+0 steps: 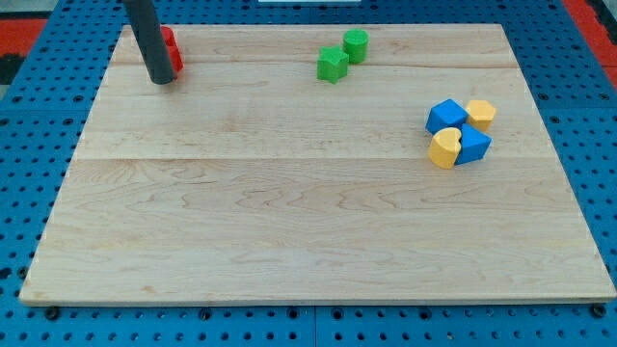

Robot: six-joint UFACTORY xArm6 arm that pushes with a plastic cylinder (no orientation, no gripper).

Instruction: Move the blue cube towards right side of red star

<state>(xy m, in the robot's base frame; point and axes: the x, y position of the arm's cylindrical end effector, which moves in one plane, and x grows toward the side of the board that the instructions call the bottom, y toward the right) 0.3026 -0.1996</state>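
The blue cube (447, 116) sits at the view's right, in a tight cluster with another blue block (473, 146), a yellow heart-shaped block (444, 148) and a yellow block (480, 114). A red block (172, 51) lies at the view's top left, mostly hidden behind the rod, so its shape is unclear. My tip (162, 81) rests on the board just below and left of that red block, far to the left of the blue cube.
A green star block (333, 65) and a green cylinder (356, 44) lie together near the view's top centre. The wooden board (289, 212) sits on a blue pegboard table (29, 193); its edges are close to the red block and the blue cluster.
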